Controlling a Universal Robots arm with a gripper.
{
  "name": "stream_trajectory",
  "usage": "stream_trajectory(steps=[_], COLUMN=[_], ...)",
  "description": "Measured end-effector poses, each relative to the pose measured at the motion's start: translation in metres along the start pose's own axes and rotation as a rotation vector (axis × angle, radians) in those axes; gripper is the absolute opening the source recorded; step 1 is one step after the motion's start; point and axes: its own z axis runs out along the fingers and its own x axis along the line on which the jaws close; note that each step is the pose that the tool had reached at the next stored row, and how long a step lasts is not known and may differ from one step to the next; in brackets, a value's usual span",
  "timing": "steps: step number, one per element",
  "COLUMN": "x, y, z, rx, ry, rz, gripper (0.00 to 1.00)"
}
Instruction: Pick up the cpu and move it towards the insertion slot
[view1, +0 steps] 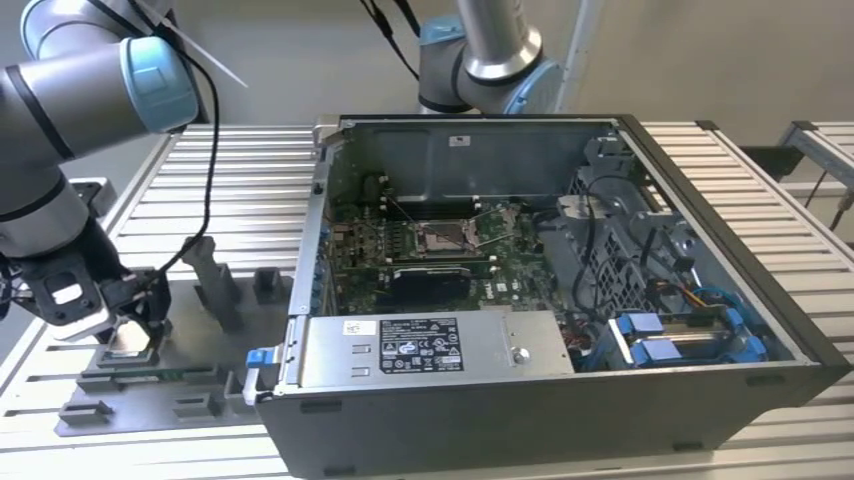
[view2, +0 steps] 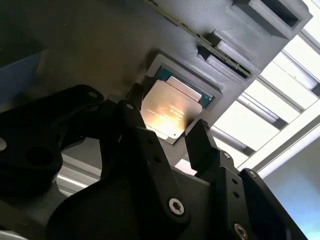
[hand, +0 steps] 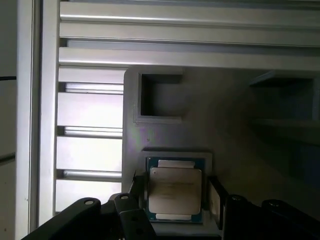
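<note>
Cpu lies flat, silvery lid up, in a shallow square pocket of the grey holder plate, which sits at the near corner of the slatted metal bench on the exterior view's left. The pincer hangs low over that pocket with its two black fingers apart, one just beside each of two opposite edges of the chip. In both wrist views a thin gap seems to remain on each side, so I judge it is straddling the chip rather than clamped on it. The pick-up is therefore not yet done: the chip has not left its pocket, and the whole carry is left. The insertion slot, a square metal-framed socket with a brownish centre, lies on the green board inside the open computer case. That case fills the middle of the bench and stands right beside the holder plate. As for writing, a black sticker with white print and small marks covers part of the top of the silver power box at the near side of the case. The chip's lid shows only faint lettering under a bright glare.
</note>
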Motion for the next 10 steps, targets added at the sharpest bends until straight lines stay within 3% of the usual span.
stream_trajectory(steps=[10], x=[0.0011], y=[-0.0006], z=[0.002], rx=[0.0], ry=[0.0001], rz=[0.0], gripper=[1.0])
